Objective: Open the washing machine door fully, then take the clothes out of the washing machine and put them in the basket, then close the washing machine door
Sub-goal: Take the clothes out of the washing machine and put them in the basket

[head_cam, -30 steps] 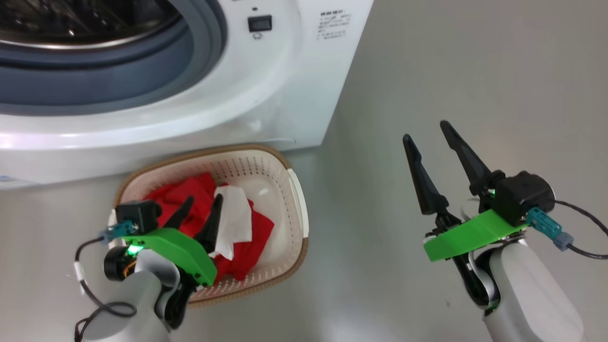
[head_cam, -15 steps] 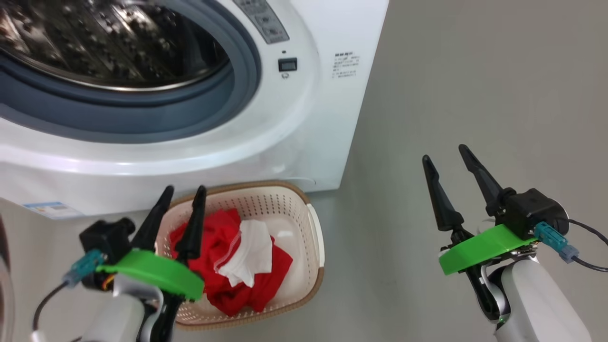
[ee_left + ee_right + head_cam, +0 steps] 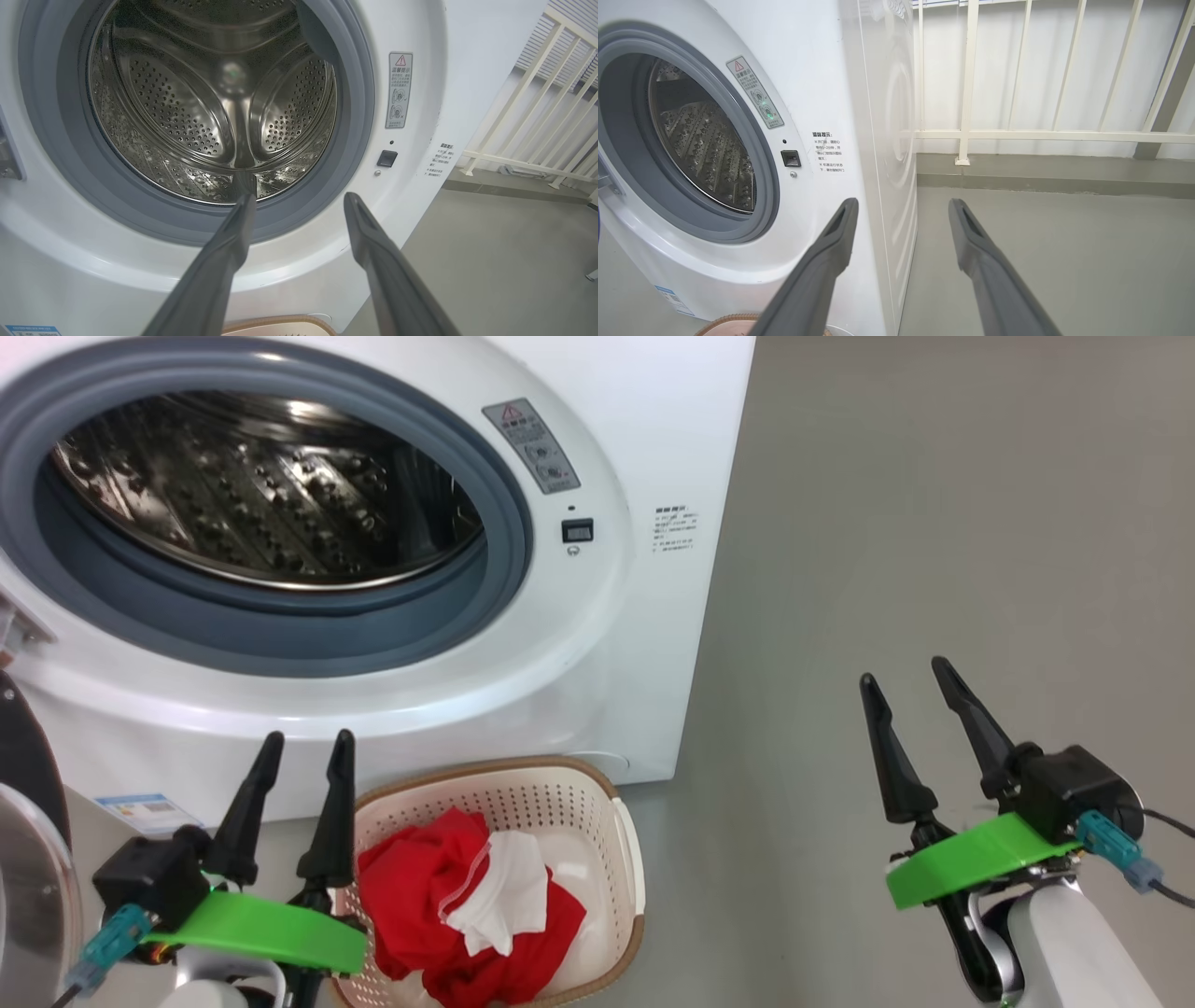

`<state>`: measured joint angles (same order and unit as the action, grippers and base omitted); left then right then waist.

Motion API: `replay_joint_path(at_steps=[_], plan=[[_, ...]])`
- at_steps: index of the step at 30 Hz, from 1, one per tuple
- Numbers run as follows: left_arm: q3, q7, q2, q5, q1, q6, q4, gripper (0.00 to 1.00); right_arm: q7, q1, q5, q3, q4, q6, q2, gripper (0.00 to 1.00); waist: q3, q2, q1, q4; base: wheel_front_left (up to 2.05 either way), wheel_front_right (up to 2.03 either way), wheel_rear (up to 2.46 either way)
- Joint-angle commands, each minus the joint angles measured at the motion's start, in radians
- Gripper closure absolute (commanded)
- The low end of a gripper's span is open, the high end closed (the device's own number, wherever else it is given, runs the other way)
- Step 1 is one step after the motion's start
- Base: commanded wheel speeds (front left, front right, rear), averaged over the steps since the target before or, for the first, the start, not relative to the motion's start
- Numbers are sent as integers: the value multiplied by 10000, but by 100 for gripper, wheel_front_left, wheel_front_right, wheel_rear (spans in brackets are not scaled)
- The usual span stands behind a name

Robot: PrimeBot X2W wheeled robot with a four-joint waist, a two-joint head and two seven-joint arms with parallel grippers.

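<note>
The washing machine stands with its door swung open at the far left edge. Its steel drum looks bare inside. On the floor in front sits the basket, holding the red and white clothes. My left gripper is open and holds nothing, just left of the basket, fingers pointing up at the machine's front; in the left wrist view the left gripper faces the drum's lower rim. My right gripper is open with nothing in it over the grey floor, to the right of the machine.
Bare grey floor stretches to the right of the machine. A cream railing with a low kerb runs behind the machine's right side. The basket's rim peeks in at the bottom of the right wrist view.
The head camera has tilted up, bringing the drum into view. My left gripper has lifted off the clothes in the basket and now stands left of it, still open. The right arm has risen a little.
</note>
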<state>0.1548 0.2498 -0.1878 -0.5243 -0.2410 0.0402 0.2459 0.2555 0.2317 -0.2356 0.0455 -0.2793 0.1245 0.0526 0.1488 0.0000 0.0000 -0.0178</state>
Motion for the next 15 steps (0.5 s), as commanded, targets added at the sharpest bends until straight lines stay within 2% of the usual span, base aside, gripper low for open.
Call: replay_joint_path(at_steps=[1,15], plan=[[-509,119,-180,183,75,-59,-438,0,63,-172,127,105,383,62,-24,0,-256,0,0,5,0,0,0],[-910,120,-228,609,984,-164,-576,0,63,-1358,244,-329,1383,62,-24,0,-1247,0,0,-87,0,0,0]])
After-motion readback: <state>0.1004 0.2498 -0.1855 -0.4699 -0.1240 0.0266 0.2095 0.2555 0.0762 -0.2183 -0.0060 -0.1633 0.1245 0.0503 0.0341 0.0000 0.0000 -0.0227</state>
